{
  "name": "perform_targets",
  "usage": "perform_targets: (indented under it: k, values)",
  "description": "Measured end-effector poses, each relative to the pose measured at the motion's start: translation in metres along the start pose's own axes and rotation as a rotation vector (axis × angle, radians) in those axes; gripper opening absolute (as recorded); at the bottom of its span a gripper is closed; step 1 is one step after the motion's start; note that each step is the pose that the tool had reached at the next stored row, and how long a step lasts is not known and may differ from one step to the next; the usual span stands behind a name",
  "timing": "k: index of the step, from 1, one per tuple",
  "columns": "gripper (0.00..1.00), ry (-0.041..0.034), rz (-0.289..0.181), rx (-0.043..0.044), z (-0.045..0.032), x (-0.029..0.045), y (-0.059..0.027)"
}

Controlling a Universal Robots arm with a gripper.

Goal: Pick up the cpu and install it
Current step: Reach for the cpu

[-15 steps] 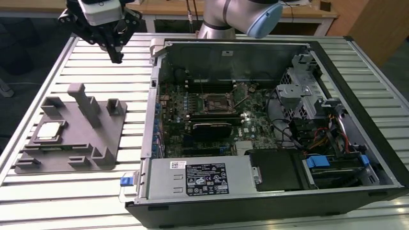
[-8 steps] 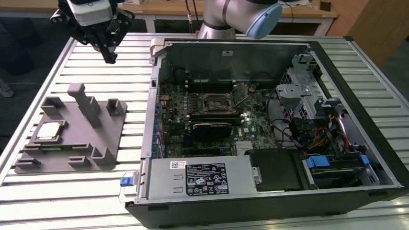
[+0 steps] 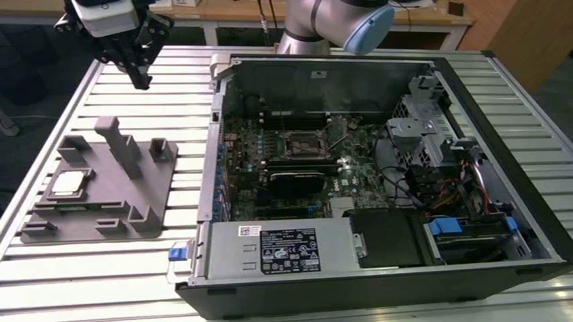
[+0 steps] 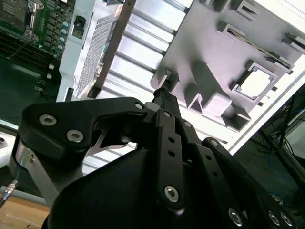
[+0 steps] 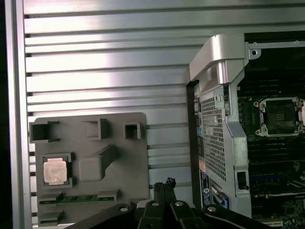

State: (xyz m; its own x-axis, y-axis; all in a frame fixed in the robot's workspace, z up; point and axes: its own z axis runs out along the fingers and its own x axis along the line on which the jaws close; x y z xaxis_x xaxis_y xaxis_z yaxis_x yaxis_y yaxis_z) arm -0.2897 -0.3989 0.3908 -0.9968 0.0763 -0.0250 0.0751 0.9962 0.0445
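The cpu point(image 3: 70, 183), a small silver square, lies flat in a recess of the grey plastic tray point(image 3: 139, 204) on the exterior view's left. Both wrist views show the cpu point(image 5: 55, 170) point(image 4: 255, 82) in the tray point(image 5: 128, 162) point(image 4: 209, 28). My gripper point(image 3: 141, 82) hangs high over the table behind the tray, well apart from the cpu, fingers pressed together with nothing between them. Its tips point(image 5: 165, 183) point(image 4: 163, 93) point down beside the tray. The black square socket point(image 3: 302, 143) point(image 5: 280, 116) sits uncovered on the motherboard inside the open computer case.
The open computer case point(image 3: 501, 201) fills the exterior view's right half, with cables, a drive cage and a power supply point(image 3: 278, 248) inside. Upright posts point(image 3: 118, 144) rise from the tray. Slatted aluminium table point(image 3: 179, 74) lies between tray and case.
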Motion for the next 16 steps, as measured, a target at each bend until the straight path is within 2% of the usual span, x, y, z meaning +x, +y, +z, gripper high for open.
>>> perform_targets:
  k: [16]
  values:
    - [0.11, 0.0, 0.0, 0.0, 0.0017, 0.027, -0.0021]
